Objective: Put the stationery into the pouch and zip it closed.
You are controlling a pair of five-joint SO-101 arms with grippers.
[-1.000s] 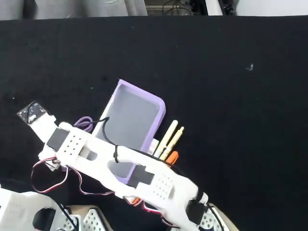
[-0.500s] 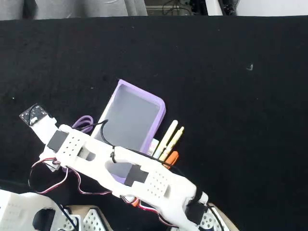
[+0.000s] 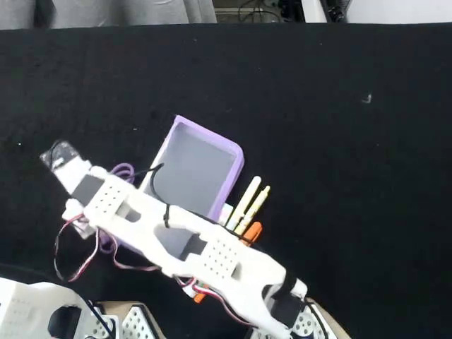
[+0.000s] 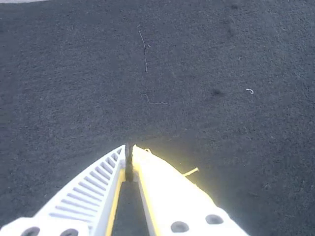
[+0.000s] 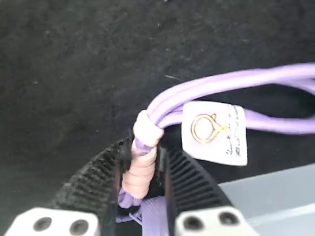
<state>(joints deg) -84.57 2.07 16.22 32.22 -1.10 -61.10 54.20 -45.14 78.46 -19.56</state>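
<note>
Pouch: the lilac pouch (image 3: 201, 166) lies flat on the black surface (image 3: 353, 176), its grey inside showing within a purple rim, so it looks open.
Stationery: two cream pens (image 3: 248, 199) and an orange marker (image 3: 253, 231) lie side by side just beside one long edge of the pouch. They are outside it and partly hidden under the right arm (image 3: 176, 240).
Pull cord: a looped purple pull cord (image 5: 236, 81) runs off the end of the pouch away from the pens, with a white tag (image 5: 214, 132) hanging on it. Its loop also shows in the high view (image 3: 124, 171).
Right gripper: the right gripper (image 5: 142, 152) has its jaws closed tight on the pale wrapped knot of the cord, right at the pouch's corner.
Left gripper: the left gripper (image 4: 129, 150) hangs over bare surface off to the side of the pouch, its jaws pressed together with nothing between them.
Step in hand: this looks like gripping the zip's cord, either to draw the opening wide or to steady the pouch. Loading has not begun.
Next move: the pens and marker have to go in before any zipping. The left jaws would need to open and cross to the far side of the pouch, or the right must let the cord go.
Risk: pulling the cord with the pouch unheld could drag it across the surface.
</note>
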